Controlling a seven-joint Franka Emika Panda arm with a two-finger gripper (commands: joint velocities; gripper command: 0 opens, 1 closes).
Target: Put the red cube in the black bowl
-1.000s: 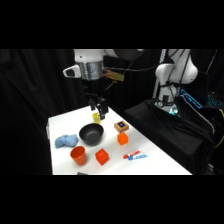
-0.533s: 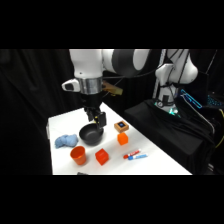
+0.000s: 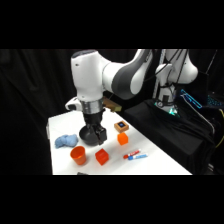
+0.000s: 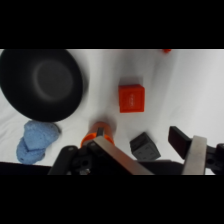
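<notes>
Fingers (image 4: 192,150) spread apart, nothing between them, as we see in wrist view. Gripper (image 3: 95,134) hangs low over white table (image 3: 155,157), beside black bowl (image 4: 41,84). Red cube (image 3: 102,156) sits on table, apart from bowl, just beside orange cup (image 3: 78,155). Blue cloth (image 4: 36,140) touches bowl rim.

the gripper (image 3: 94,134) has swung forward and come down low beside the black bowl (image 3: 88,139).

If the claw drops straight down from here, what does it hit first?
Probably bare table. In the wrist view the open claw frames white surface, with the red cube just beyond and the orange cup off to one side. Depth is unclear.
</notes>
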